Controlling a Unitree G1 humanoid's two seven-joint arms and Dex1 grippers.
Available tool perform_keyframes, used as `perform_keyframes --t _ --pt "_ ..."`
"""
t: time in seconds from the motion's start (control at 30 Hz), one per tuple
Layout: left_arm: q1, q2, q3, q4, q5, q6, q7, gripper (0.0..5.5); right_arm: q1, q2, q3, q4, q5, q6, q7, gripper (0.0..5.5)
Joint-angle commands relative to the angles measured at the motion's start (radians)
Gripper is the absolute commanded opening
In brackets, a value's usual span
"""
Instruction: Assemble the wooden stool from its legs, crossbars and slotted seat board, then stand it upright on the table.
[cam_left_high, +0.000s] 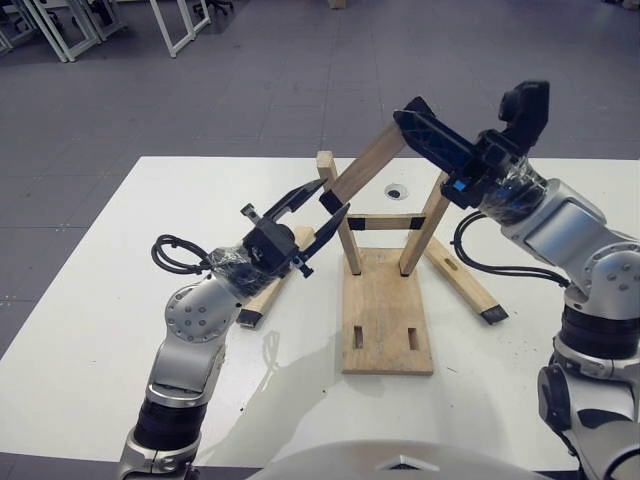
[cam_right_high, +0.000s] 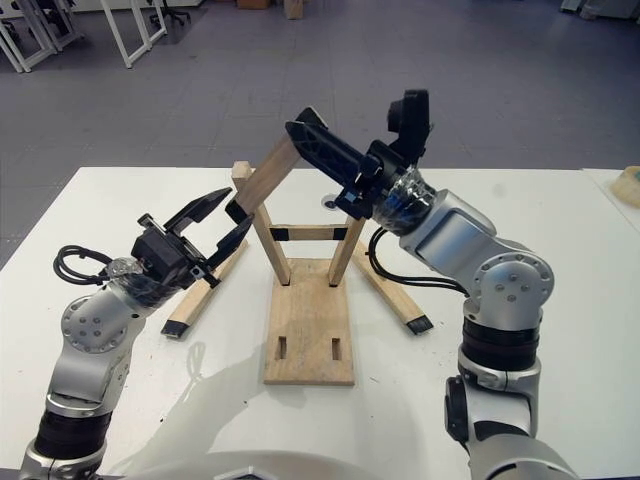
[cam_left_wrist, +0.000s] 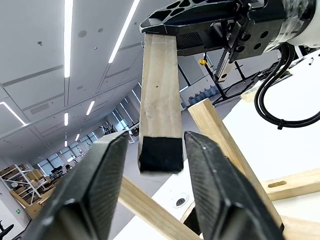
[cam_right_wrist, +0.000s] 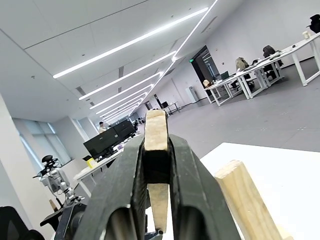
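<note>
Currently, the right tool (cam_left_high: 412, 122) is clamped on the upper end of a slanted wooden crossbar (cam_left_high: 365, 165). The left tool (cam_left_high: 330, 198) is open, its fingers flanking the crossbar's black-capped lower end. The seat board (cam_left_high: 385, 330) lies flat on the bench (cam_left_high: 120, 260) and carries two upright legs (cam_left_high: 424, 228) joined by a crossbar (cam_left_high: 388, 222).

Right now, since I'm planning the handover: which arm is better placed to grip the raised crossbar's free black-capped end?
Left. The left gripper is open, its fingers flanking the black-capped end of the raised crossbar; the right gripper is shut on the crossbar's upper end.
</note>
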Motion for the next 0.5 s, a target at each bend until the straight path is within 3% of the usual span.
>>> perform_keyframes --t 0.03,0.17,0.3,0.5 --pt "0.096 0.024 0.007 0.052 0.046 -0.047 0.003 2.45 0.036 -0.044 -0.042 -0.003 0.047 0.021 -0.016 0.43" --pt "0.228 0.031 0.052 0.195 0.079 -0.161 0.028 2.45 0.188 -0.228 -0.117 -0.036 -0.004 0.107 0.147 0.43" --pt "0.225 0.007 0.089 0.254 0.112 -0.191 0.098 2.45 0.352 -0.43 -0.115 0.053 -0.288 0.075 0.429 0.43" --pt "0.213 -0.001 0.075 0.264 0.119 -0.183 0.11 2.45 0.313 -0.408 -0.067 0.279 -0.572 -0.059 0.547 0.43"
